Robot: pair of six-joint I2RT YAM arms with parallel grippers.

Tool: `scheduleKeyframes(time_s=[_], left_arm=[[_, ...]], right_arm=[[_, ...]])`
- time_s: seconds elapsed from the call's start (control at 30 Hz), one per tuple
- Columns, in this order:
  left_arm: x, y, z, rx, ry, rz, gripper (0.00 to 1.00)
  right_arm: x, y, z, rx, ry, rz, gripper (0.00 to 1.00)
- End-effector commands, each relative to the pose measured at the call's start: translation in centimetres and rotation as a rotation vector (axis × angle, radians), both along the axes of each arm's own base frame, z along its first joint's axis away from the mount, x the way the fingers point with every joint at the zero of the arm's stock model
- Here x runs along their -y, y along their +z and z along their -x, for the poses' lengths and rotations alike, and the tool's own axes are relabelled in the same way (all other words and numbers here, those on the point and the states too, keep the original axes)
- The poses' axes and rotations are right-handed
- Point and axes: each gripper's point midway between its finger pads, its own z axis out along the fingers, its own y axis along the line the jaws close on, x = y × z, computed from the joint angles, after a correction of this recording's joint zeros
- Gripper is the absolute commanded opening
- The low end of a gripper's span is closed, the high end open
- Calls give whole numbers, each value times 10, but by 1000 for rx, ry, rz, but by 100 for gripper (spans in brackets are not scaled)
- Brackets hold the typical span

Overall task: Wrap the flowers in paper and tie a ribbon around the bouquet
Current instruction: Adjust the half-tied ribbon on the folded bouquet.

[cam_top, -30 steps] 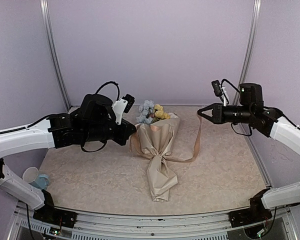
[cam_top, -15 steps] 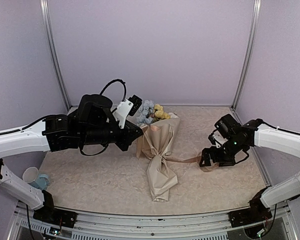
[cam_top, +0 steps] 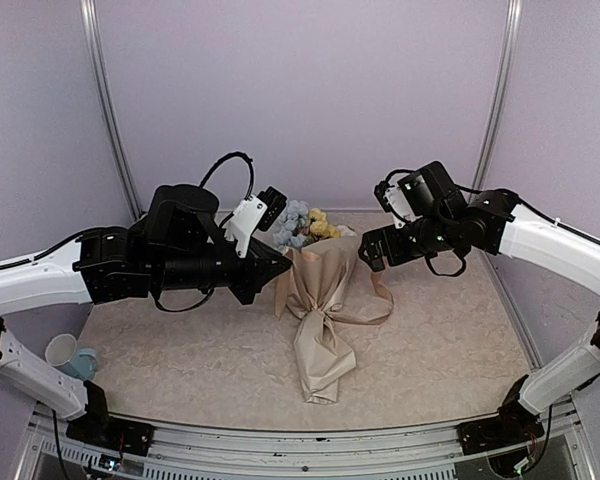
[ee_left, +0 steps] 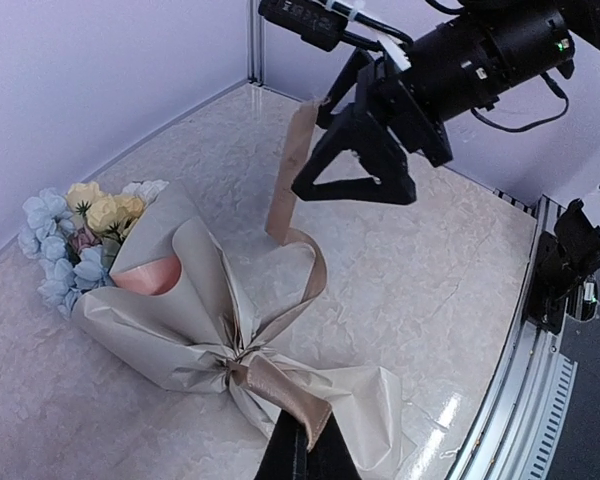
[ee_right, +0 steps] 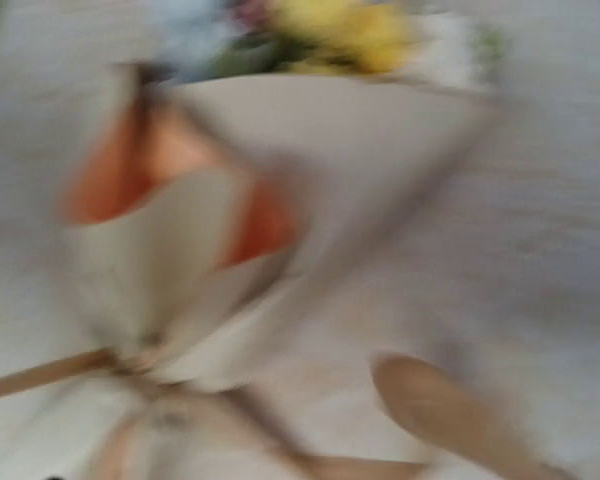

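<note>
The flat tan-brown ribbon (ee_left: 305,290) looks limp and slippery: left claw (ee_left: 298,452) clenched on one tail, right claw (cam_top: 363,252) released, so pinch the upright tail near its tip

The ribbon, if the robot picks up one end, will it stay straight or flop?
Probably flop: the ribbon curves in a loose loop over the table. It looks thin and flat, so likely very light. Its slight sheen suggests it might slip.

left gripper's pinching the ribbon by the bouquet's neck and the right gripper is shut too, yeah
No: the right gripper is open, jaws spread wide, as the left wrist view shows. The left gripper does pinch the ribbon by the bouquet's neck.
</note>
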Motion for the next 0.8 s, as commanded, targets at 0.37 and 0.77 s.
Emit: scheduleKeyframes(time_s=[0.37, 0.77], left_arm=[[4, 26, 9, 65, -53, 37, 0], [-6, 22, 7, 72, -20, 21, 0]], right_arm=[[205, 45, -33, -174, -518, 474, 100], [-56, 39, 102, -5, 754, -132, 100]])
